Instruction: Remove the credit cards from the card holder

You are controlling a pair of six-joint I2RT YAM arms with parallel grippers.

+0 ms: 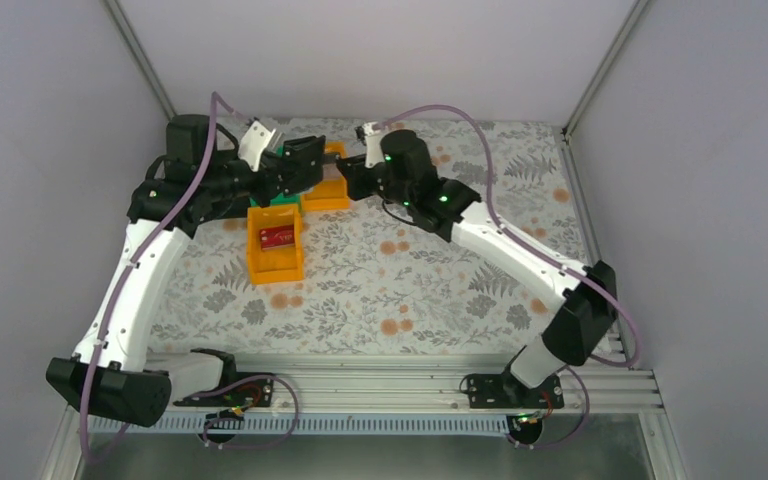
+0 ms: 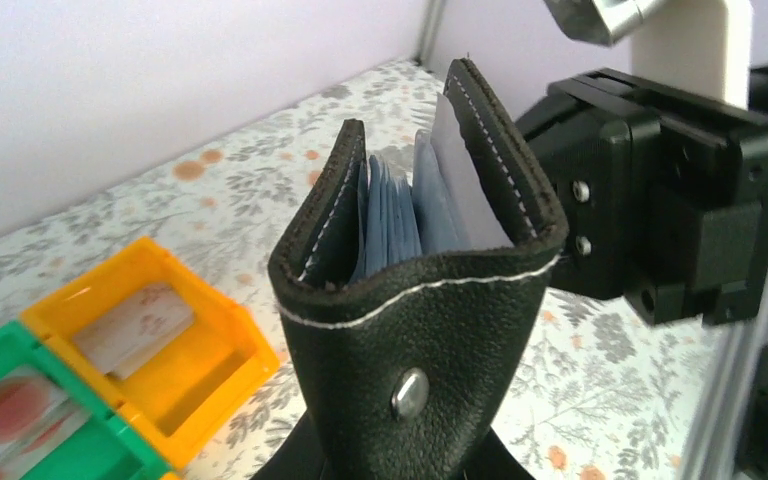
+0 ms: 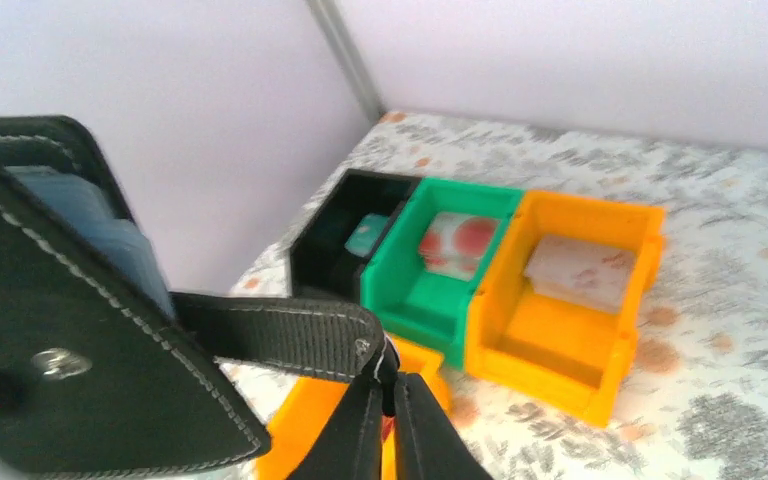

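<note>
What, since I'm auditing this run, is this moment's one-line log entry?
left gripper: shut on card holder | right gripper: shut on strap tab | card holder: raised, open

Black card holder (image 2: 440, 330), floral table (image 1: 410, 290)

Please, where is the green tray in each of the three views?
Top external: green tray far middle, mostly hidden.
Left wrist: bottom-left corner, cut off.
Right wrist: middle, between black tray and orange tray.
Shared landmark: that orange tray beside it.
</note>
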